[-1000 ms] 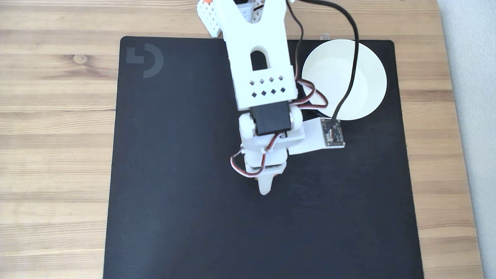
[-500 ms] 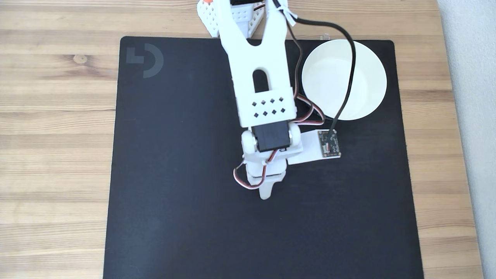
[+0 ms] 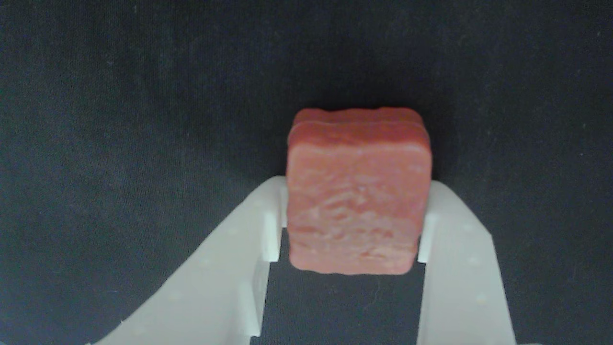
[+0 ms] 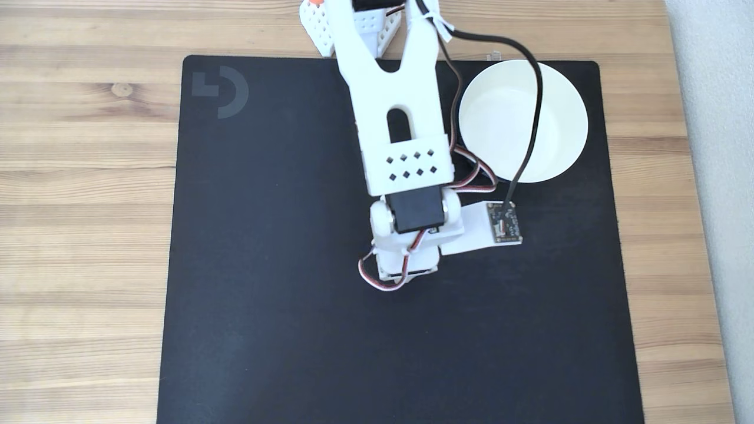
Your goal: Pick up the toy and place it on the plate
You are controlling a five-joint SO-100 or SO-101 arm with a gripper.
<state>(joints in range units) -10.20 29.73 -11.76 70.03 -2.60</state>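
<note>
Wrist view: reddish-brown toy at centre frame, rough-surfaced, squarish with rounded corners, clamped between two white fingers rising from the lower edge. Left finger touching the toy's left side, right finger touching its right side; gripper closed on the block. Toy's upper part sticking out past the fingertips toward the top of the frame, its lower edge ending above a gap of dark cloth between the fingers. Black mat behind everything, finely woven. Hard to tell from this view whether the toy rests on the mat or hangs just above it.

Fixed view, looking down: white arm reaching from the top edge toward the middle of the frame, over a large black mat lying on a pale wooden desk. Black servo block set in the wrist, red, white and black wires looping beside and below it. Small circuit board on a white bracket at the wrist's right, with a black cable running up from it across the dish to the top of the frame. Fingers and toy hidden beneath the wrist here. Round white plate in the upper right of the mat, plain inside, to the upper right of the wrist and apart from it, partly crossed by the cable. Grey logo mark in the mat's upper left corner.
</note>
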